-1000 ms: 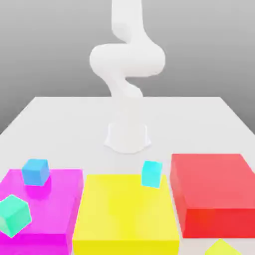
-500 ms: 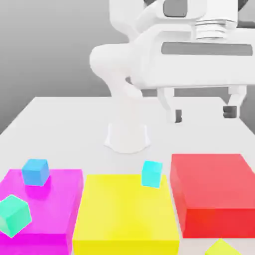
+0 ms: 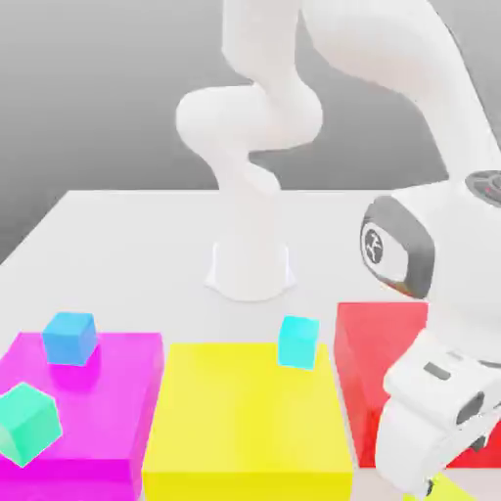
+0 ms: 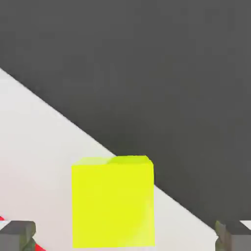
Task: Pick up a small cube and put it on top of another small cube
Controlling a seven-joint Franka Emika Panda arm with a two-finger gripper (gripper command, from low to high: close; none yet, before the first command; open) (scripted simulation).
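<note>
I had the arm (image 3: 431, 127) bent far forward and down over the near edge of the table (image 3: 127, 235), with the hand low in front of the red block (image 3: 367, 342), at the exterior view's lower right. The gripper (image 4: 125, 235) stood spread wide and gripped nothing: on the hand view I saw its two dark fingertips (image 4: 17, 235) far apart, one on either side of the lime cube (image 4: 113, 201), each with clear space between it and the cube's faces. The cube sat between the fingers, roughly centred in the gap and a little nearer one tip than the other, resting on the white table close to the table's edge, with dark floor beyond. A sliver of red showed just beside one fingertip. In the exterior view the hand covered most of the cube, and I could make out just a lime corner under it at the frame's lower edge. Well away from the gripper, toward the exterior view's left, lay the yellow block (image 3: 245, 421) with a cyan cube (image 3: 297, 341) at its far edge, then the magenta block (image 3: 98, 391) carrying a blue cube (image 3: 68, 338) and a teal cube (image 3: 27, 423).
</note>
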